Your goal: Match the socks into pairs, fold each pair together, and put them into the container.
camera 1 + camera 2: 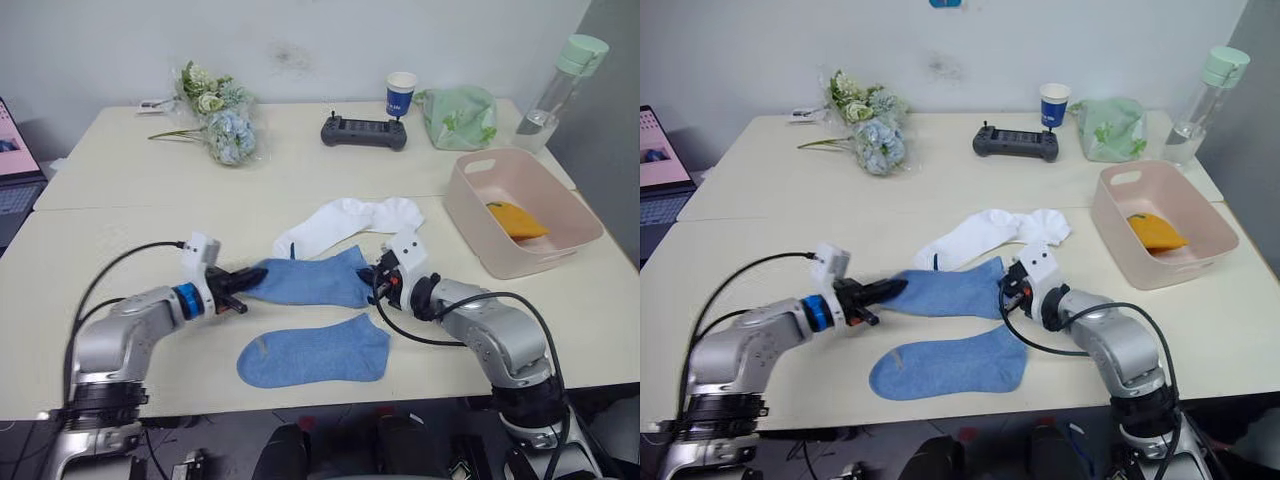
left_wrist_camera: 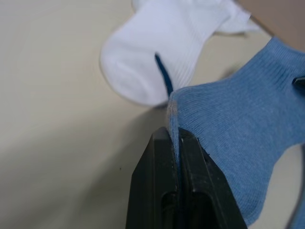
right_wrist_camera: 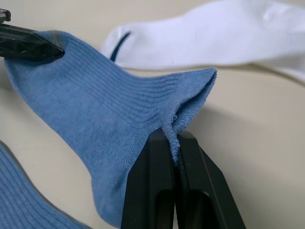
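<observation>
A light blue sock (image 1: 308,281) is stretched just above the table between both grippers. My left gripper (image 1: 250,278) is shut on its toe end, and my right gripper (image 1: 372,277) is shut on its cuff (image 3: 190,90). A second light blue sock (image 1: 315,351) lies flat on the table just in front of it. Behind them lie white socks (image 1: 350,220). The pink container (image 1: 490,245) stands at the right with a mustard-orange sock (image 1: 516,219) inside.
At the back of the table are a flower bunch (image 1: 218,118), a black controller (image 1: 364,132), a blue paper cup (image 1: 401,94), a pale green cloth bag (image 1: 460,116) and a clear bottle (image 1: 560,85). A laptop (image 1: 14,165) sits at the far left.
</observation>
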